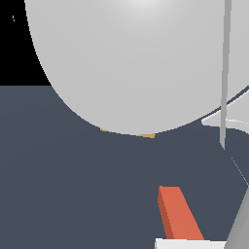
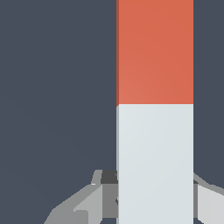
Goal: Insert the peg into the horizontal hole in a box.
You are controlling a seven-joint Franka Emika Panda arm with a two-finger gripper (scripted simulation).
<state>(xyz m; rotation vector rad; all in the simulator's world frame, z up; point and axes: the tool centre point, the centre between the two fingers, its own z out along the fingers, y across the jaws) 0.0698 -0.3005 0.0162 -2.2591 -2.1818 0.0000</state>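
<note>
Peg (image 2: 155, 109) sits between your jaws, which are clamped against the two sides of its pale grey-white half, the orange-red half reaching forward over the dark worktop (image 2: 57, 87). In the exterior view, you see the robot's grey body filling most of the picture, leaving only a thin tan sliver of the box (image 1: 141, 133) visible beyond the peg's orange end; its hole is hidden.
</note>
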